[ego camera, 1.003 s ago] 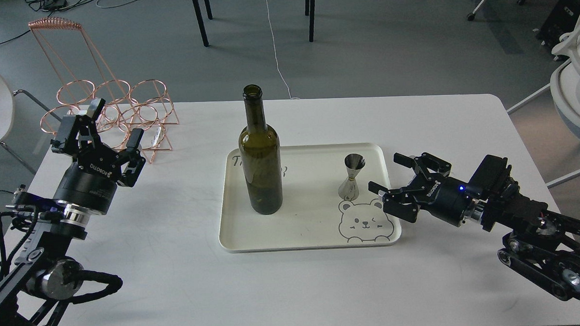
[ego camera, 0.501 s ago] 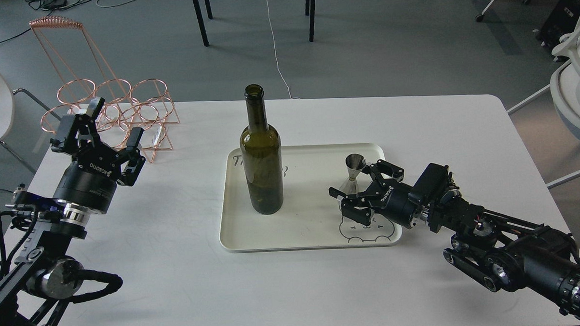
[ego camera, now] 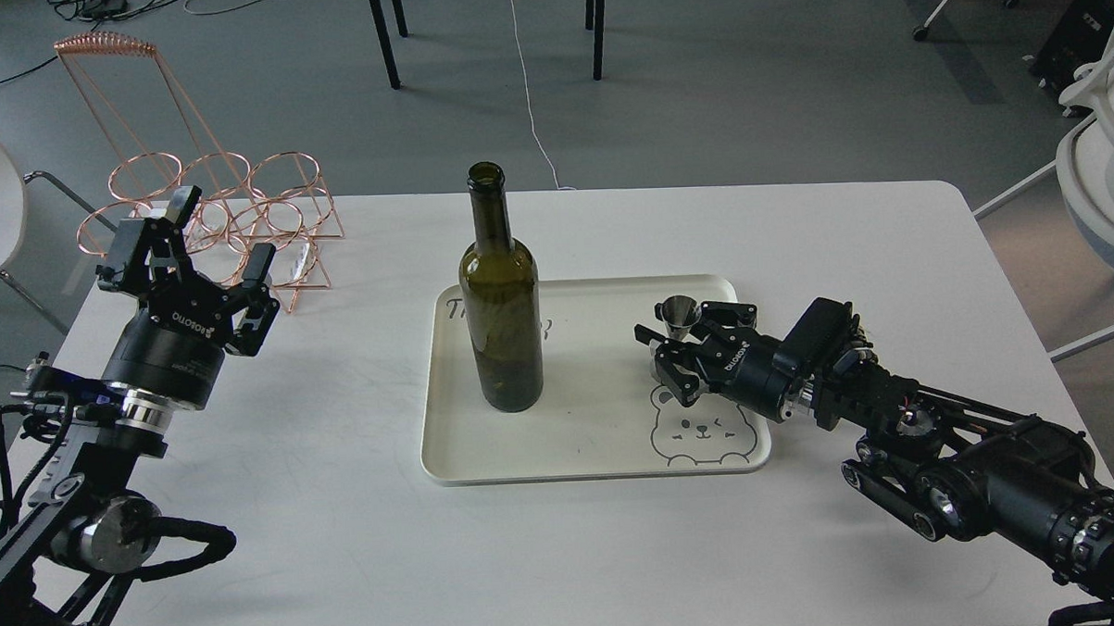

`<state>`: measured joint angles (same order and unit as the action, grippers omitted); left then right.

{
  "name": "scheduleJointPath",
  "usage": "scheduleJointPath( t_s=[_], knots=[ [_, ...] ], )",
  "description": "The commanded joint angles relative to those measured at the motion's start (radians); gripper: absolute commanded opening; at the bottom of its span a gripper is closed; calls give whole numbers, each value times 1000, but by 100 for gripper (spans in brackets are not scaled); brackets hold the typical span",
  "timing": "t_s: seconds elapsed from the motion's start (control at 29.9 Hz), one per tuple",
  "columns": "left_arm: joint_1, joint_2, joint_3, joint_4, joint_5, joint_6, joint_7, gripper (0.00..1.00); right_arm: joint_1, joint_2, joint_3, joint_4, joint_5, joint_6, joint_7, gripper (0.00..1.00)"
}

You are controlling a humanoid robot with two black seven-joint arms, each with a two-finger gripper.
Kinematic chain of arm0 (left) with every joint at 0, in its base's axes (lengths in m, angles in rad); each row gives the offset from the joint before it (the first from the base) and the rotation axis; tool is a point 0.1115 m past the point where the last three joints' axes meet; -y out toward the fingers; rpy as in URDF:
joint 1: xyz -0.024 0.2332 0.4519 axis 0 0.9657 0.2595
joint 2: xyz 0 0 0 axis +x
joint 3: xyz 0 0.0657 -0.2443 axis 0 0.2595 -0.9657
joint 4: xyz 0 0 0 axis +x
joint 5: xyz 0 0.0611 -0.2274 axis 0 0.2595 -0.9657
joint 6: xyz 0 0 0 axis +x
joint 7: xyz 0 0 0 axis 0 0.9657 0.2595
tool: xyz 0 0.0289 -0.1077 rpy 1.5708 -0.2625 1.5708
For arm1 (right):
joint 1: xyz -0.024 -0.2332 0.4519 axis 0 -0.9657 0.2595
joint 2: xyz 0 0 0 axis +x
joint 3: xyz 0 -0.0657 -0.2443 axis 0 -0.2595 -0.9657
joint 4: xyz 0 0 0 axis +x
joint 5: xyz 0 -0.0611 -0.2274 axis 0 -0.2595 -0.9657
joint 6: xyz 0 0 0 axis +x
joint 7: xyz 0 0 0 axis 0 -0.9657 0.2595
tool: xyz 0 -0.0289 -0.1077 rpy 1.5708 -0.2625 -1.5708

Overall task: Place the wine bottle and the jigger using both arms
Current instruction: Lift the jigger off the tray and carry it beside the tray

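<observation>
The wine bottle [ego camera: 501, 296] is standing upright on the left part of the cream tray [ego camera: 580, 456], which is lying in the middle of the white desk [ego camera: 341, 506]. The jigger [ego camera: 676, 323] is standing on the right part of the tray, just above the printed bear [ego camera: 700, 433]. The right gripper [ego camera: 671, 351] is reaching in from the right edge of the desk and its fingers [ego camera: 682, 381] are sitting on both sides of the jigger; I cannot tell if they are already pressing it. The left gripper [ego camera: 214, 242] is hovering near the far left corner with its fingers wide apart, in front of the copper wire rack [ego camera: 210, 191], holding nothing.
</observation>
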<state>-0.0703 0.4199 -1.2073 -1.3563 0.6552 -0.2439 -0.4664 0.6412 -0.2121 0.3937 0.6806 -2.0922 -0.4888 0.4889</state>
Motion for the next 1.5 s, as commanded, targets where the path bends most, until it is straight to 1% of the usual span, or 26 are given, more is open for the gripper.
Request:
scheduleJointPath(
  t_s=[0.0, 0.1, 0.2, 0.33, 0.43, 0.6, 0.87, 1.17, 1.34, 1.37, 1.4, 1.47],
  knots=[
    [0, 7, 0, -1, 0, 0, 0, 98, -2, -59, 7, 57, 9, 0, 0, 10],
    [-2, 10, 0, -15, 0, 1, 0, 98, 0, -113, 42, 135, 32, 0, 0, 10],
    [-2, 10, 0, -21, 0, 3, 0, 98, -2, -185, 106, 174, 61, 0, 0, 11],
    [0, 8, 2, -21, 0, 2, 0, 98, -12, -278, 152, 177, 112, 0, 0, 11],
    [0, 13, 2, -27, 0, 0, 2, 98, -38, -352, 152, 175, 165, 0, 0, 11],
    [0, 25, 2, -32, 0, -2, 0, 98, -112, -427, 146, 165, 212, 0, 0, 11],
    [0, 25, 3, -35, 0, -2, 0, 98, -170, -434, 139, 60, 212, 0, 0, 11],
    [0, 23, 3, -35, 0, -2, 0, 98, -166, -377, 137, -12, 213, 0, 0, 14],
    [0, 25, 3, -37, 0, -2, 0, 98, -161, -352, 137, -22, 213, 0, 0, 17],
    [0, 25, 3, -37, 0, -2, 0, 98, -161, -348, 137, -23, 213, 0, 0, 19],
    [0, 25, 3, -37, 0, -2, 0, 98, -161, -343, 137, -23, 213, 0, 0, 23],
    [0, 25, 3, -37, 0, -2, 0, 98, -161, -339, 137, -23, 213, 0, 0, 25]
  ],
)
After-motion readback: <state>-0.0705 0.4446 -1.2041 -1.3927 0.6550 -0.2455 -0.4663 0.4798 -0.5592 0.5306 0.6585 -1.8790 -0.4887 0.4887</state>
